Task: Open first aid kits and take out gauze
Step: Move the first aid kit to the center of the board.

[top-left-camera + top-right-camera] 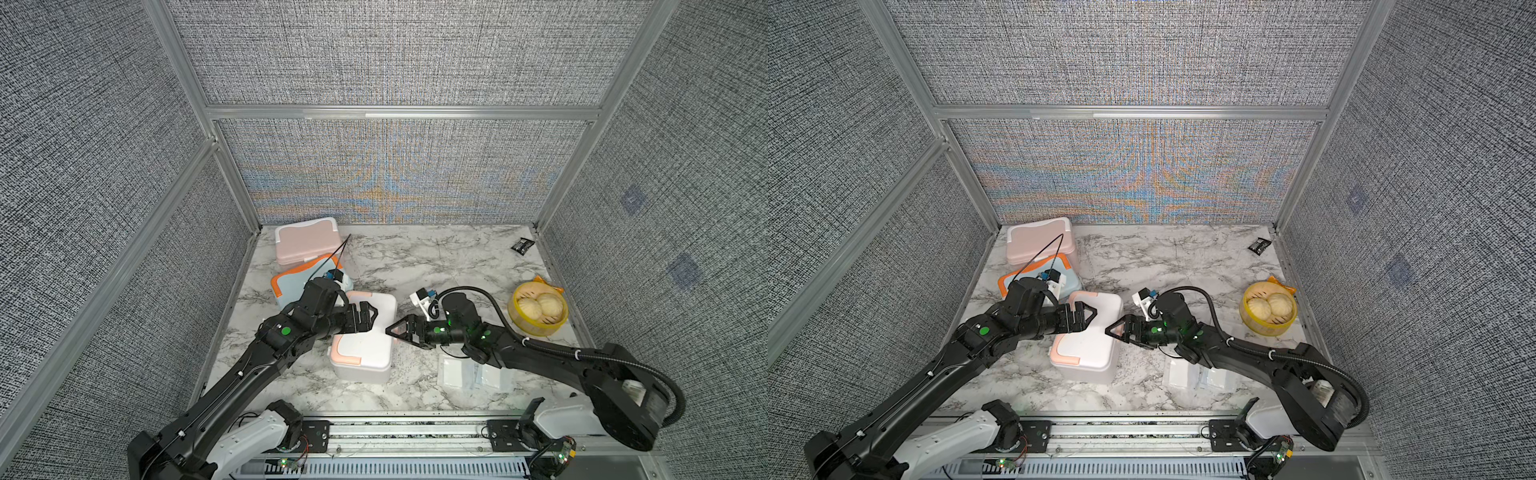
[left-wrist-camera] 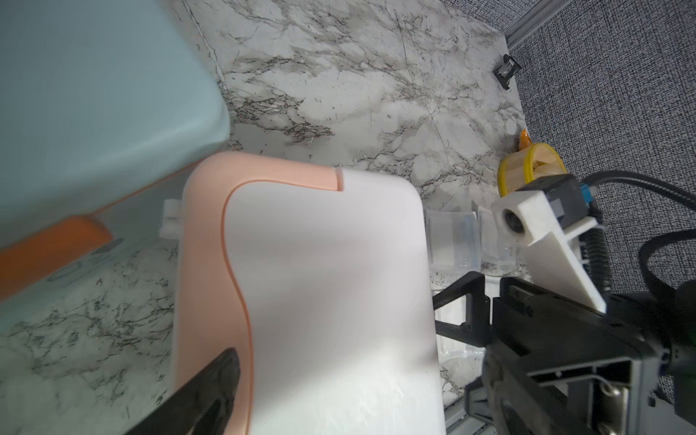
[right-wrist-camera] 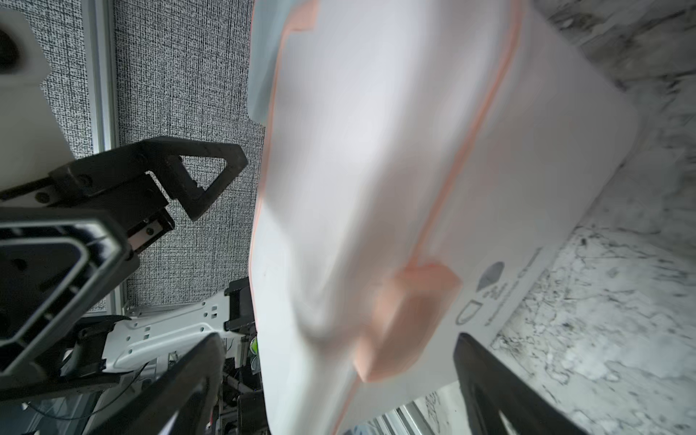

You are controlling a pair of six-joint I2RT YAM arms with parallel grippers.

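With both grippers, left (image 1: 371,314) and right (image 1: 394,330), spread wide and empty over the closed white-and-peach kit (image 1: 363,353) at table centre, I next unlatch it; several gauze packets (image 1: 473,372) lie nearby.

Blurred white-and-peach kit (image 3: 376,188) latch

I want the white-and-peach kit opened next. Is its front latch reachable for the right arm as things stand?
Probably yes: the right gripper is open beside the white-and-peach kit, and the latch shows between its fingers.
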